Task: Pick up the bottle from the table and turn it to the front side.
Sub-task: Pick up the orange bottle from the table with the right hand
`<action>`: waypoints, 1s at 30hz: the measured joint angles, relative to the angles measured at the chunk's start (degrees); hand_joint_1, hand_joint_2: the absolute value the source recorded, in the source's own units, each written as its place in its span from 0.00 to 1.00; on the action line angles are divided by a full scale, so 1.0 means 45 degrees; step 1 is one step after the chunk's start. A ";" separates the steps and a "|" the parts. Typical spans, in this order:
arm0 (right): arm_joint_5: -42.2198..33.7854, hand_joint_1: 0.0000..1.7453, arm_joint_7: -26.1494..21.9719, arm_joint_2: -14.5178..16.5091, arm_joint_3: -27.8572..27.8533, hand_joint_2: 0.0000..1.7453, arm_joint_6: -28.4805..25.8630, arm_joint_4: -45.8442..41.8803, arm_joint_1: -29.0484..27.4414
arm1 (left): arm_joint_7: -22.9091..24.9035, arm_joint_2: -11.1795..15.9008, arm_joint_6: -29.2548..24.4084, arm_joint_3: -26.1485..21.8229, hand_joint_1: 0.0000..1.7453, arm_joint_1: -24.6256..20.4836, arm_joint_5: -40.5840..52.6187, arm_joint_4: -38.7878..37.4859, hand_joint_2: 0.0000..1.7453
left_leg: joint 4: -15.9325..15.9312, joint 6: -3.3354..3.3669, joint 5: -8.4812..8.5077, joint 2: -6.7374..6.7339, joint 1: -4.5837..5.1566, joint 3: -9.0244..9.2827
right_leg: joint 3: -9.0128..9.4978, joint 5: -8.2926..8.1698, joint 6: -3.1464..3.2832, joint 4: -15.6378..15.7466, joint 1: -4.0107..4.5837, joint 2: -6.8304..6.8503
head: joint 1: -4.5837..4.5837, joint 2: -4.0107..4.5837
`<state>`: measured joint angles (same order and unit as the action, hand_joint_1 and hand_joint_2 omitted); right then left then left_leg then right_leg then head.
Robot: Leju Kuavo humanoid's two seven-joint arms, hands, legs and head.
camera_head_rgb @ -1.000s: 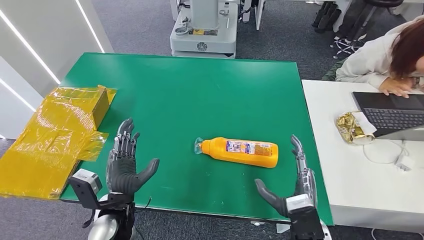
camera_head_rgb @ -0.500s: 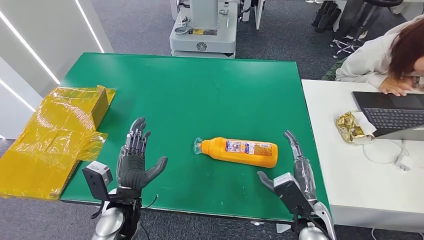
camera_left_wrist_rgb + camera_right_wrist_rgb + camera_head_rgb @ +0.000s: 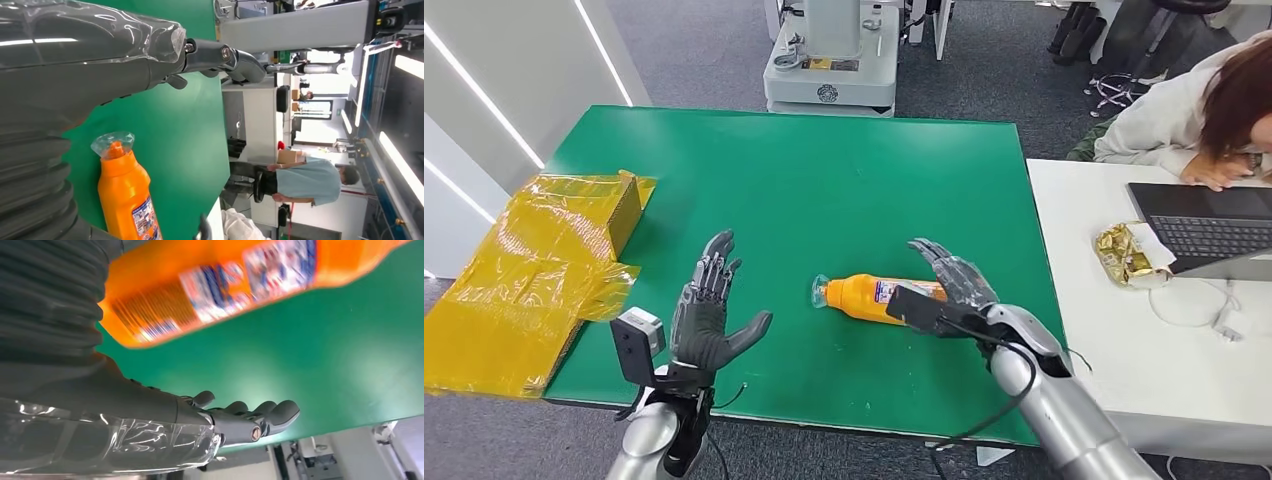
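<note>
Your right hand [image 3: 952, 281] hovers spread and empty over the orange bottle [image 3: 864, 297], lying crosswise on the desk [image 3: 824, 180]; left hand [image 3: 704, 320] open, farther.

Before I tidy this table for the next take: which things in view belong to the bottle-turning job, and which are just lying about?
Belongs to the job:
orange bottle, lying on its side
green table
right hand, over the bottle
left hand, fingers spread

Just lying about:
yellow plastic wrap
laptop
gold foil packet
person at the white desk
</note>
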<state>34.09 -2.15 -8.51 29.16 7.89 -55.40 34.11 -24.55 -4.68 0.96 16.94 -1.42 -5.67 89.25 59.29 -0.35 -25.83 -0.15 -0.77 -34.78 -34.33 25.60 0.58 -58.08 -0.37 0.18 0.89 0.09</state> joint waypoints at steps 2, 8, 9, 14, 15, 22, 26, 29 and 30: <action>-0.0011 0.00 0.0046 0.0227 0.0376 1.00 0.0142 0.0768 0.0851 | 0.0086 -0.0007 0.0031 0.0000 0.00 -0.0056 0.0040 -0.0005 1.00 | 0.0000 -0.0002 0.0002 0.0006 -0.0002 0.0002 | -0.0001 -0.0001 0.0001 0.0000 0.0001 0.0005 | 0.0001 0.0000; -0.0109 0.00 0.0201 0.0604 0.0973 1.00 0.0809 0.2061 0.2006 | 0.0141 -0.0001 0.0043 0.0000 0.00 -0.0116 0.0045 -0.0024 1.00 | -0.0001 -0.0002 0.0001 0.0020 -0.0001 -0.0008 | -0.0001 0.0000 0.0000 -0.0001 0.0001 0.0017 | 0.0001 0.0000; -0.0123 0.00 0.0286 0.0650 0.1077 1.00 0.1156 0.2276 0.2168 | 0.0188 0.0001 0.0046 0.0002 0.00 -0.0148 0.0040 -0.0042 1.00 | 0.0000 -0.0002 0.0000 0.0019 0.0000 -0.0009 | -0.0002 0.0000 0.0000 0.0000 0.0001 0.0015 | 0.0001 0.0000; 0.0026 0.00 0.0835 0.0862 0.1827 1.00 0.2516 0.3558 0.3191 | 0.0553 0.0001 0.0041 0.0028 0.00 -0.0394 -0.0066 -0.0164 1.00 | 0.0002 0.0003 0.0005 0.0022 0.0000 -0.0009 | -0.0002 -0.0001 -0.0001 0.0000 0.0000 0.0025 | 0.0000 0.0000; 0.0045 0.00 0.0874 0.0882 0.1942 1.00 0.2594 0.3727 0.3319 | 0.0590 0.0000 0.0038 0.0029 0.00 -0.0422 -0.0074 -0.0180 1.00 | 0.0002 0.0005 0.0006 0.0023 0.0000 -0.0009 | -0.0001 -0.0003 -0.0001 0.0000 0.0000 0.0026 | 0.0000 0.0000; -0.0134 0.00 0.1329 0.0911 0.2610 1.00 0.3782 0.4301 0.3746 | 0.0917 -0.0002 -0.0002 0.0049 0.00 -0.0511 -0.0338 -0.0221 1.00 | 0.0005 0.0004 0.0006 0.0019 -0.0001 -0.0005 | -0.0007 -0.0007 -0.0002 0.0001 0.0001 0.0018 | 0.0001 0.0000; -0.0587 0.00 0.1362 0.0619 0.2937 1.00 0.4086 0.4340 0.3743 | 0.0987 0.0012 -0.0094 0.0076 0.00 -0.0547 -0.0549 -0.0221 1.00 | 0.0005 0.0004 0.0006 0.0021 0.0000 -0.0008 | -0.0008 -0.0007 -0.0002 0.0002 0.0000 0.0021 | 0.0001 0.0000; -0.0704 0.00 0.1361 0.0309 0.3119 1.00 0.4106 0.4340 0.3711 | 0.1018 0.0029 -0.0167 0.0078 0.00 -0.0541 -0.0693 -0.0221 1.00 | 0.0006 0.0005 0.0006 0.0019 0.0002 -0.0009 | -0.0007 -0.0008 -0.0003 0.0003 -0.0001 0.0018 | 0.0001 0.0000; -0.0731 0.00 0.1344 0.0200 0.3190 1.00 0.4125 0.4334 0.3688 | 0.1028 0.0036 -0.0184 0.0078 0.00 -0.0538 -0.0734 -0.0221 1.00 | 0.0007 0.0005 0.0006 0.0018 0.0002 -0.0008 | -0.0007 -0.0009 -0.0003 0.0004 -0.0001 0.0016 | 0.0001 0.0000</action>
<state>30.80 3.90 -7.61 43.51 26.45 -35.89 50.71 -19.92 -4.51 0.13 17.29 -3.84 -8.97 88.26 59.32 -0.33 -25.80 -0.07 -0.76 -34.81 -34.36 25.56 0.57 -58.06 -0.38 0.25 0.90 0.09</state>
